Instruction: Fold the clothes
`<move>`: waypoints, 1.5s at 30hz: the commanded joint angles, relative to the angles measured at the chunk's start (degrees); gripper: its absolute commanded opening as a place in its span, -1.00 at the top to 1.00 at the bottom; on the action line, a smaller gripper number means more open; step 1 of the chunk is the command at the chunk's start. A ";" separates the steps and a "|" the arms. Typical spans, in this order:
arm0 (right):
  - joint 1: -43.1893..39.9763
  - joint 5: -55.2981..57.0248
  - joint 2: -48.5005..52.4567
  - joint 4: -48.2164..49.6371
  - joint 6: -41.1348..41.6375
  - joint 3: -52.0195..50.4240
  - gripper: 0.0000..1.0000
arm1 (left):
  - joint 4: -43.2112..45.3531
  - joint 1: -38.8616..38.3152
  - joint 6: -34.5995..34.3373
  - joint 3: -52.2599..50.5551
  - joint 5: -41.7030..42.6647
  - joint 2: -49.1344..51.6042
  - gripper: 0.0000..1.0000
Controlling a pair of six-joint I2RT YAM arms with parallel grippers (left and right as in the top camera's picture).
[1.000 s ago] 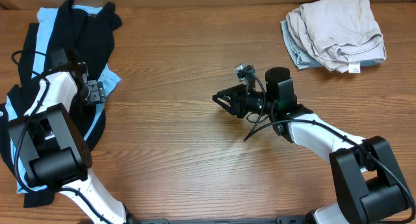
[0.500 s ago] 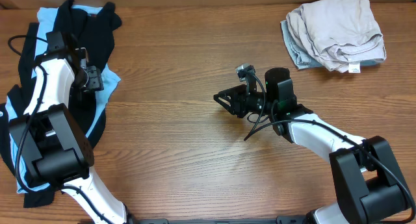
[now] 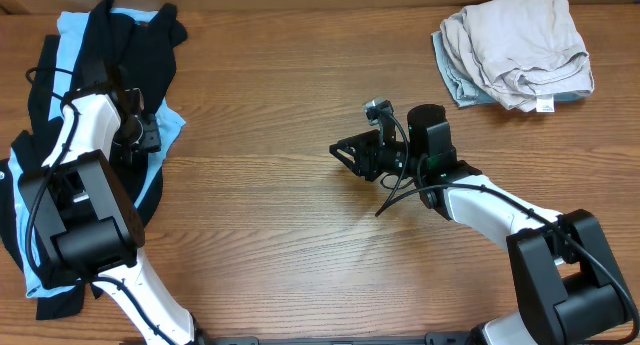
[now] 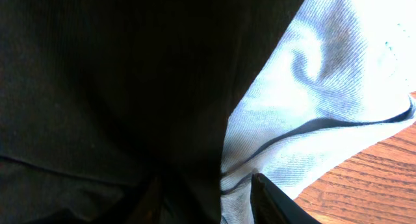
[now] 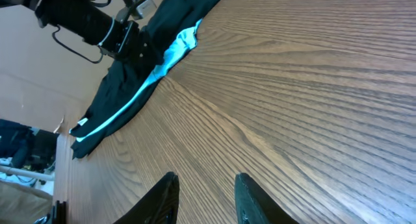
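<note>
So, the left gripper (image 4: 211, 201) has sunk into the clothes (image 3: 130, 45) at the table's (image 3: 280, 235) left end, jaws narrowing fast. Looks like the first pick.
Black shirt (image 4: 110, 87) and blue tee (image 4: 325, 81) edge sit between its fingers (image 4: 273, 198); real grip, can't tell. Right gripper (image 5: 205, 198) hangs open, empty, mid-table.

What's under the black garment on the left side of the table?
A light-blue tee lies under the black garment, showing at its top-left corner and along its right edge. How far the tee runs beneath, and anything else under it, is covered.
</note>
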 commanded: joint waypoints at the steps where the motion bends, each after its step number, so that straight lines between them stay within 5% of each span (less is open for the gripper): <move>1: 0.33 1.09 -0.11 -0.09 -0.26 0.81 0.36 | -1.16 0.00 -0.94 0.50 -0.31 0.39 0.12; 11: 0.33 1.22 -0.11 -0.52 -0.26 0.81 0.36 | -9.09 0.00 -3.85 7.26 -0.72 0.37 0.24; 17: 0.33 1.22 -0.11 -0.50 -0.28 0.81 0.35 | -9.14 0.00 -5.07 5.99 -0.72 0.46 0.47; 33: 0.33 1.22 -0.11 -0.55 -0.26 0.81 0.34 | -4.87 0.00 -5.07 1.29 -2.23 0.50 0.45; 37: 0.33 1.22 -0.11 -0.55 -0.26 0.81 0.34 | -4.70 0.00 -5.09 1.31 -2.27 0.50 0.91; 45: 0.09 1.14 -0.57 -0.52 1.36 0.81 0.46 | -7.85 -0.20 -7.06 4.04 0.20 0.02 0.92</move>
